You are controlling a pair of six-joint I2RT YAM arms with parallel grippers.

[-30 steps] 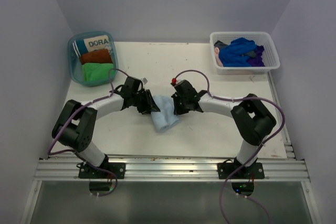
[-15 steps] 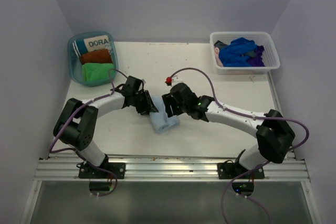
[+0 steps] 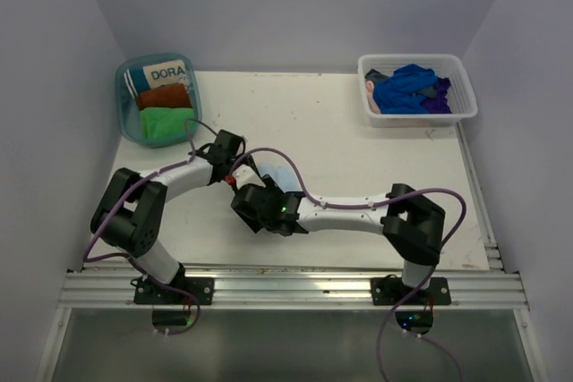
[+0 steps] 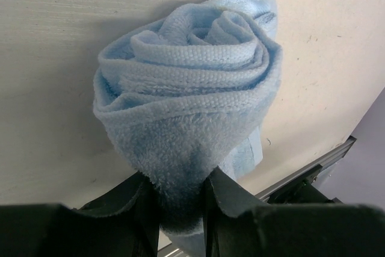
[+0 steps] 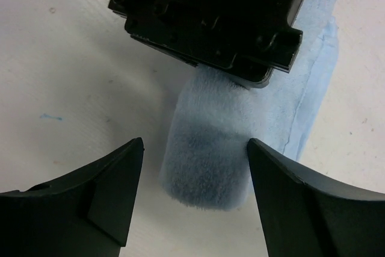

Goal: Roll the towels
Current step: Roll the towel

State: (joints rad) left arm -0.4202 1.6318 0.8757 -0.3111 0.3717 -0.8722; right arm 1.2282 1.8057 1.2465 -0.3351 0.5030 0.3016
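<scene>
Light blue towel (image 4: 186,106) rolled; soft, light, likely unrolls if freed. Left gripper (image 4: 180,209) clamped on its end; right gripper (image 5: 194,148) spread wide, straddling roll. Best hold: across mid-body.

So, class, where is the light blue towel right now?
In the top view the light blue towel lies rolled near the middle of the table, pinched by the left gripper, the open right gripper straddling its other end.
</scene>
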